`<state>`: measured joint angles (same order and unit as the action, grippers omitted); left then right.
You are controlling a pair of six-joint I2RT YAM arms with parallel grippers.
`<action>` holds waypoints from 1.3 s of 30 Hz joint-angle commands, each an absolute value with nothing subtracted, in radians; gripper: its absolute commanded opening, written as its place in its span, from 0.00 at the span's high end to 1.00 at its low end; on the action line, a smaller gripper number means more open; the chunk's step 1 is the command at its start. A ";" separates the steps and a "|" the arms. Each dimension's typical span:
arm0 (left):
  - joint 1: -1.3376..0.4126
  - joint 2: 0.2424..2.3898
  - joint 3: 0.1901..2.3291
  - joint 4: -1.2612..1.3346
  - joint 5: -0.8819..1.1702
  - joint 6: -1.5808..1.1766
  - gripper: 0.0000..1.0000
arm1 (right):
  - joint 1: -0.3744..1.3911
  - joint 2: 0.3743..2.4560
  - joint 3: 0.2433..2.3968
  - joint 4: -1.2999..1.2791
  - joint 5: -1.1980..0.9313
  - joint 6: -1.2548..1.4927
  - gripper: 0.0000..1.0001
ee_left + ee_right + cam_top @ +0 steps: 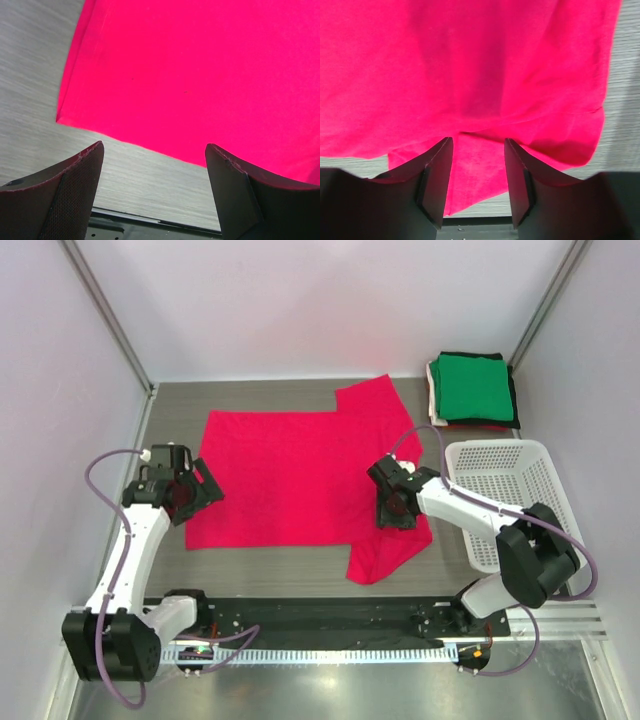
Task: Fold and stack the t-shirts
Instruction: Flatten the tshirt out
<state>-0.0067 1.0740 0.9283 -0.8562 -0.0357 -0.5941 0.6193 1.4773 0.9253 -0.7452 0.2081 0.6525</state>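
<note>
A bright red-pink t-shirt (300,475) lies spread flat on the grey table, sleeves at the far right and near right. My left gripper (195,495) is open and empty at the shirt's near left corner; its wrist view shows that corner (200,75) just ahead of the fingers (75,170). My right gripper (392,512) is open above the shirt's right side near the near sleeve; its wrist view shows red cloth (480,75) under and between the fingers (437,165), not gripped. A stack of folded shirts, green on top (472,387), sits at the far right.
A white plastic mesh basket (505,495) stands at the right, beside my right arm. The black base rail (330,620) runs along the near edge. Walls enclose the table on the left, back and right.
</note>
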 commanded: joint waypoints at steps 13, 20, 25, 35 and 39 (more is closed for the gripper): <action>-0.005 0.965 0.874 -0.828 -0.015 -0.574 0.16 | 0.713 1.551 0.885 -0.686 0.299 0.729 0.53; -0.005 0.968 0.873 -0.828 -0.018 -0.574 0.16 | 0.715 1.575 0.868 -0.672 0.316 0.726 0.68; -0.005 0.968 0.873 -0.830 -0.032 -0.580 0.16 | 0.721 1.516 0.882 -0.719 0.330 0.729 0.71; -0.005 0.960 0.896 -0.887 -0.138 -0.643 0.16 | 0.724 1.370 0.855 -0.790 0.338 0.733 0.91; -0.005 0.953 0.867 -0.958 -0.230 -0.806 0.18 | 0.724 1.309 0.805 -0.782 0.319 0.752 0.99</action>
